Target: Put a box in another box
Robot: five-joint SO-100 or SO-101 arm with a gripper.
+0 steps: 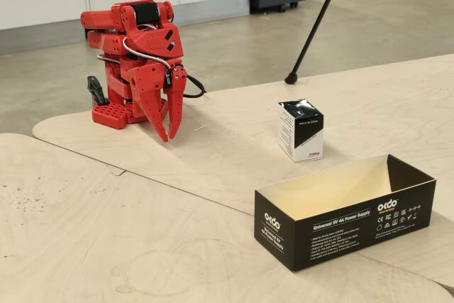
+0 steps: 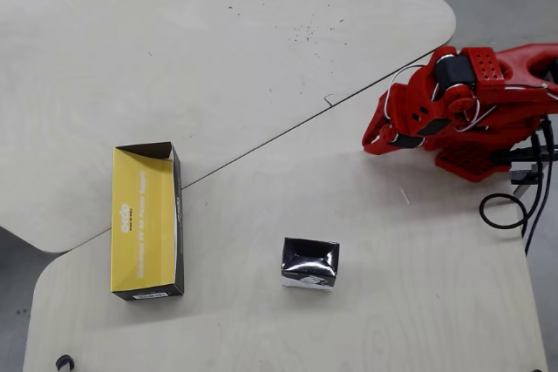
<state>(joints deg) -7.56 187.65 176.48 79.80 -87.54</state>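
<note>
The small black-and-white box [image 1: 301,130] stands upright on the light wooden table, closed, with a glossy black top; it also shows in the overhead view [image 2: 309,263]. The long black box [image 1: 340,228] with white "Universal 5V 4A Power Supply" print lies open and empty in front of it, tan inside; it also shows in the overhead view [image 2: 177,215], to the left of the small box. My red gripper [image 1: 170,137] hangs tips-down from the folded arm, fingers together and holding nothing, far from both boxes. It also shows in the overhead view [image 2: 372,144].
A black pole [image 1: 316,26] slants down to a foot on the table's far edge. A black cable [image 2: 506,211] loops beside the arm's base. A seam between two tabletops [image 2: 261,141] runs diagonally. White cabinets stand on the floor behind.
</note>
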